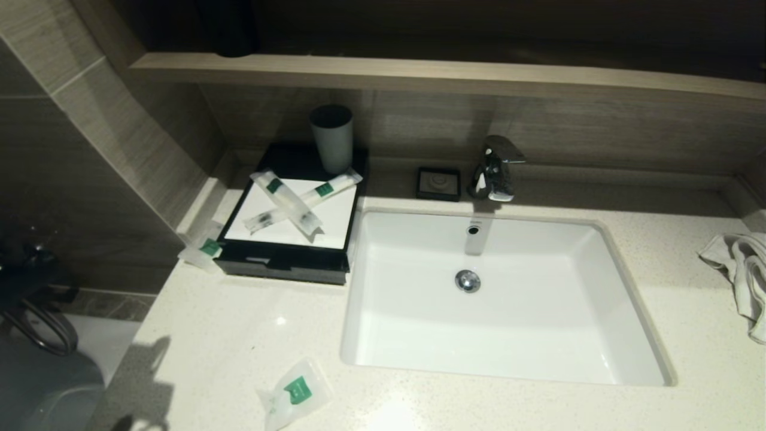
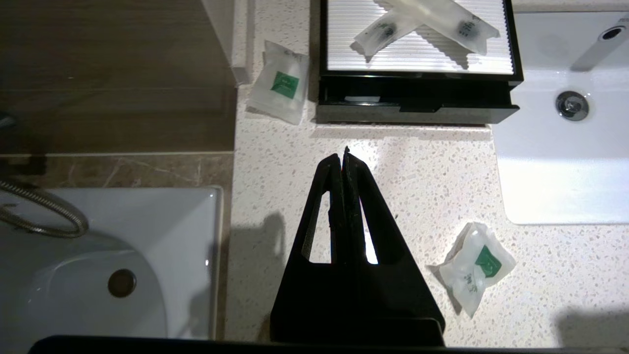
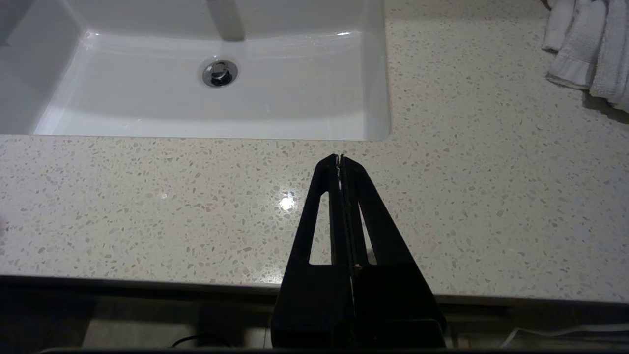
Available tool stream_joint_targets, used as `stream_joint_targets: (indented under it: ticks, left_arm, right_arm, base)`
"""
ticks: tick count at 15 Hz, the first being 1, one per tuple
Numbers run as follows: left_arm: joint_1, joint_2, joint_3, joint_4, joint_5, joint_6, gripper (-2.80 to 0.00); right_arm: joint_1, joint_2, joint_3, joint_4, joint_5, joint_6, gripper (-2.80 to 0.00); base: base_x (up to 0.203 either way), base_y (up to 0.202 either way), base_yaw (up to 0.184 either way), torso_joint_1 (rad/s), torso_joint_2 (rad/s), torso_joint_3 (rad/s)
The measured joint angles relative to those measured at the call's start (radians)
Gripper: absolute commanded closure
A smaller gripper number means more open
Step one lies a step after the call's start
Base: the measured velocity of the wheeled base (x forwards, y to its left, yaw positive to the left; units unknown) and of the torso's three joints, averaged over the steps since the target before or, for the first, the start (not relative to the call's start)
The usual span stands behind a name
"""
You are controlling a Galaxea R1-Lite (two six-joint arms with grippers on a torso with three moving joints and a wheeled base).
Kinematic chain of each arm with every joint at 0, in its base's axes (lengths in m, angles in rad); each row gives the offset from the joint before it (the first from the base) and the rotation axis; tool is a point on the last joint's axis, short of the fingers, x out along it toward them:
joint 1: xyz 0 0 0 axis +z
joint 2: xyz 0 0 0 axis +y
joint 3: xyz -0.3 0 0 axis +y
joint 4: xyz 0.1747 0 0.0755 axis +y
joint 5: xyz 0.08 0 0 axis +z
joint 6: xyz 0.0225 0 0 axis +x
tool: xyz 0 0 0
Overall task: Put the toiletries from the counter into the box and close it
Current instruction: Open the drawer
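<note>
The box is the landmark here: a low black box with a white top panel, sitting on the counter just beside the left edge of the white basin, with its drawer front facing the robot. The drawer stands slightly pulled out, a narrow dark gap showing under the top panel in the left wrist view.

Two long slim packets lie crossed on the box's white panel (on top of it, not inside). A grey-white cup stands upright at the box's back edge, touching the far end of one packet or just beside it; I cannot tell which. A short pouch with a green label lies on the counter against the box's left side, near the wall. A second short pouch lies well in front of the box, near the counter's front edge.

The left gripper hangs over bare counter in front of the box's drawer, its fingers pressed together and clasping nothing; the second pouch lies off to one side of it. The right gripper, likewise clenched and empty, hangs over the counter's front strip, on the far side of the basin from the box.

Behind the basin are a small black soap dish and a chrome tap; beyond the basin from the box lies a white towel.
</note>
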Motion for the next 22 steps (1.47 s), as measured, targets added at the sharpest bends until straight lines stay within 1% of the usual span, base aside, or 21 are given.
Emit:
stream_joint_targets:
  ticks: [3,5,6,10,11,12,15,16,19,22]
  left_arm:
    - [-0.053,0.117,-0.004,-0.081,0.009,-0.029,0.0]
    - [-0.1,0.19,-0.003,-0.133,0.038,-0.048,0.0]
    - [-0.127,0.222,-0.001,-0.153,0.072,-0.054,0.0]
    - [-0.275,0.361,-0.004,-0.293,0.265,-0.092,0.0]
    - [-0.308,0.39,-0.009,-0.307,0.303,-0.096,0.0]
    - [-0.333,0.414,-0.013,-0.311,0.327,-0.097,0.0]
    - [-0.382,0.479,-0.02,-0.336,0.379,-0.103,0.0]
    - [-0.394,0.497,-0.02,-0.343,0.388,-0.113,0.0]
    - [-0.417,0.552,-0.021,-0.387,0.395,-0.166,0.0]
    - [-0.422,0.598,-0.021,-0.422,0.397,-0.181,0.0]
  right_arm:
    - [0.0,0.0,0.0,0.0,0.0,0.0,0.0]
    - [0.0,0.0,0.0,0.0,0.0,0.0,0.0]
    - [0.0,0.0,0.0,0.0,0.0,0.0,0.0]
    - [0.0,0.0,0.0,0.0,0.0,0.0,0.0]
    - [0.0,0.0,0.0,0.0,0.0,0.0,0.0]
    - [0.0,0.0,0.0,0.0,0.0,0.0,0.0]
    - [0.0,0.0,0.0,0.0,0.0,0.0,0.0]
    - [0.0,0.0,0.0,0.0,0.0,0.0,0.0]
    - [0.0,0.0,0.0,0.0,0.0,0.0,0.0]
    - [0.0,0.0,0.0,0.0,0.0,0.0,0.0]
  base:
    - [0.0,0.0,0.0,0.0,0.0,0.0]
    - [0.0,0.0,0.0,0.0,0.0,0.0]
    - [0.0,0.0,0.0,0.0,0.0,0.0]
    - [0.0,0.0,0.0,0.0,0.0,0.0]
    - [0.0,0.0,0.0,0.0,0.0,0.0]
    - [0.0,0.0,0.0,0.0,0.0,0.0]
    - [0.0,0.0,0.0,0.0,0.0,0.0]
    - [0.0,0.0,0.0,0.0,0.0,0.0]
    - [0.0,0.0,0.0,0.0,0.0,0.0]
    - [0.0,0.0,0.0,0.0,0.0,0.0]
